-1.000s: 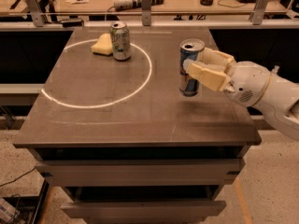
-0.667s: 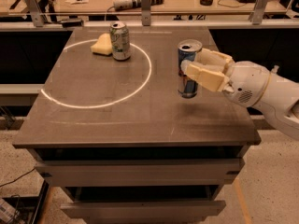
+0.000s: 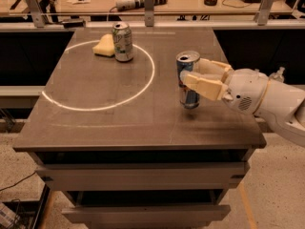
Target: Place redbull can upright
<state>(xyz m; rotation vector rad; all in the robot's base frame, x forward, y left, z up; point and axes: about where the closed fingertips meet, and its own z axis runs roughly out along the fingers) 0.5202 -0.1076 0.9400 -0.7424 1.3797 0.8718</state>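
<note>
The redbull can (image 3: 188, 65), slim, blue and silver with a silver top, is upright at the right side of the dark table (image 3: 109, 123). My gripper (image 3: 191, 75) reaches in from the right and its cream fingers (image 3: 206, 86) are shut on the can's middle. The can's base is a little above the table top.
A wider white-and-green can (image 3: 122, 42) stands upright at the back left beside a yellow sponge (image 3: 105, 46), on a white circle line (image 3: 95, 108). A workbench with tools runs behind the table. The table's right edge is close under my arm.
The gripper with the can has shifted slightly to the left over the table. The other can and the sponge have not moved.
</note>
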